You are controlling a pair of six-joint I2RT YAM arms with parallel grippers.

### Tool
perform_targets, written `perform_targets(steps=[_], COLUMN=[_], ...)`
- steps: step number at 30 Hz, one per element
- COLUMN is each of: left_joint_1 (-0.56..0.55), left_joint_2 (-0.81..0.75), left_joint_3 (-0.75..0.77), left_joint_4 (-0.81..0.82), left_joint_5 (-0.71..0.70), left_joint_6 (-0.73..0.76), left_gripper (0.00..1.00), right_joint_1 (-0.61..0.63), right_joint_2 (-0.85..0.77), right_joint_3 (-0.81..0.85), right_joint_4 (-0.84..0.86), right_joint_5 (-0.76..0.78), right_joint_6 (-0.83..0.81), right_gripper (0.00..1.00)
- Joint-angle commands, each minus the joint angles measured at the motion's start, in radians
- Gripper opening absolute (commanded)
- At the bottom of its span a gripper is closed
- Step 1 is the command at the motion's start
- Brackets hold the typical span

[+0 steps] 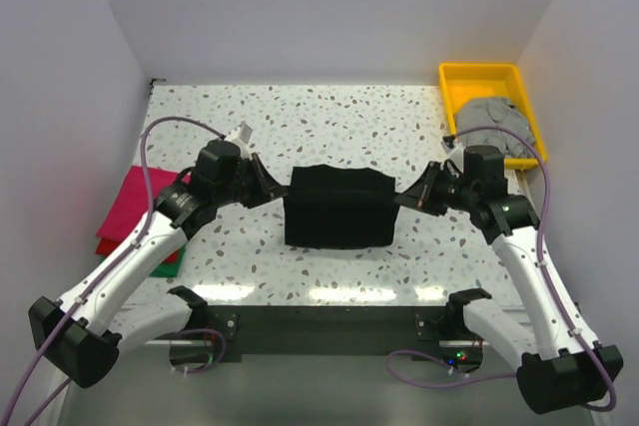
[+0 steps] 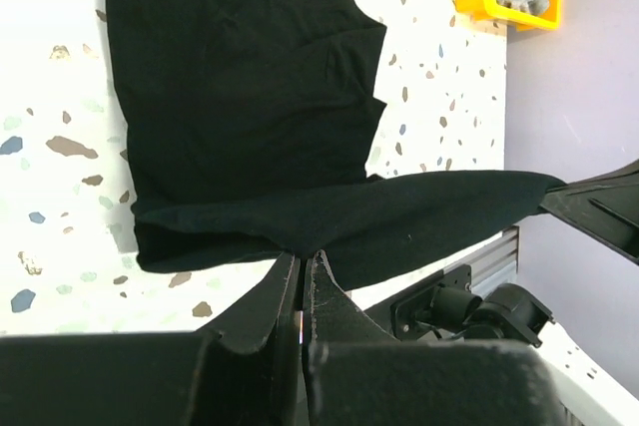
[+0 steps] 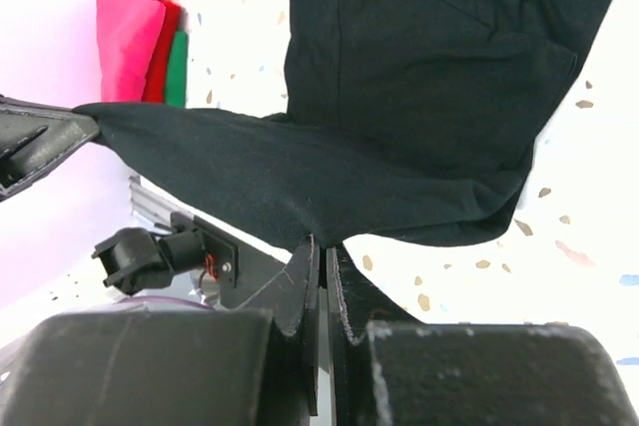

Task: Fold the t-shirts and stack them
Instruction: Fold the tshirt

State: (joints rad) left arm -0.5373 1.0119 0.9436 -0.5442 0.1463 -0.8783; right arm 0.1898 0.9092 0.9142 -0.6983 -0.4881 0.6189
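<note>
Black tee [image 1: 337, 209] lies mid-counter [image 1: 329, 117], w/ a fold of it pulled taut btwn both arms. L claw [image 1: 268, 187] is pinched tight on the tee's left end, R claw [image 1: 411, 197] pinched on its right end. Magenta tee [image 1: 135, 202] is stacked on red tee [image 3: 166, 47] & green tee [image 3: 179, 67] at the left edge. Grey tee [image 1: 491, 117] is in the yellow tray [image 1: 479, 74], far right.

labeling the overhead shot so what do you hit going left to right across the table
magenta t-shirt → left gripper, shut on the cloth's left edge → black t-shirt → right gripper, shut on its right edge → yellow tray with the grey t-shirt in it
</note>
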Motion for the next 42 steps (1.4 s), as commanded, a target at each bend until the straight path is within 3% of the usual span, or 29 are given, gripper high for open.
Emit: perform_targets(steps=[1, 10, 16, 24, 32, 36, 37, 42], left_joint_1=[0.003, 0.008, 0.078, 0.168, 0.195, 0.207, 0.214, 0.241], left_joint_2=[0.033, 0.198, 0.362, 0.764, 1.108, 1.160, 1.162, 1.122], left_joint_3=[0.072, 0.207, 0.308, 0.575, 0.785, 0.840, 0.845, 0.827], left_joint_4=[-0.003, 0.033, 0.099, 0.185, 0.257, 0.273, 0.274, 0.248], left_joint_5=[-0.024, -0.034, 0.005, 0.078, 0.174, 0.211, 0.217, 0.191], left_joint_6=[0.044, 0.079, 0.108, 0.157, 0.163, 0.173, 0.182, 0.191], left_gripper=[0.00, 0.00, 0.00, 0.00, 0.01, 0.23, 0.35, 0.62], right_joint_1=[-0.006, -0.009, -0.026, -0.127, -0.179, -0.187, -0.187, -0.187], right_joint_2=[0.003, 0.125, 0.319, 0.725, 0.994, 1.027, 1.022, 0.932], right_joint_3=[0.058, 0.109, 0.192, 0.342, 0.440, 0.448, 0.445, 0.431], right_joint_4=[-0.029, 0.042, 0.124, 0.230, 0.290, 0.289, 0.287, 0.249], right_joint_5=[0.052, 0.082, 0.105, 0.071, 0.058, 0.068, 0.075, 0.157], right_joint_6=[-0.030, -0.042, -0.047, -0.031, -0.013, -0.011, -0.011, -0.031], right_gripper=[0.00, 0.00, 0.00, 0.00, 0.00, 0.02, 0.11, 0.43])
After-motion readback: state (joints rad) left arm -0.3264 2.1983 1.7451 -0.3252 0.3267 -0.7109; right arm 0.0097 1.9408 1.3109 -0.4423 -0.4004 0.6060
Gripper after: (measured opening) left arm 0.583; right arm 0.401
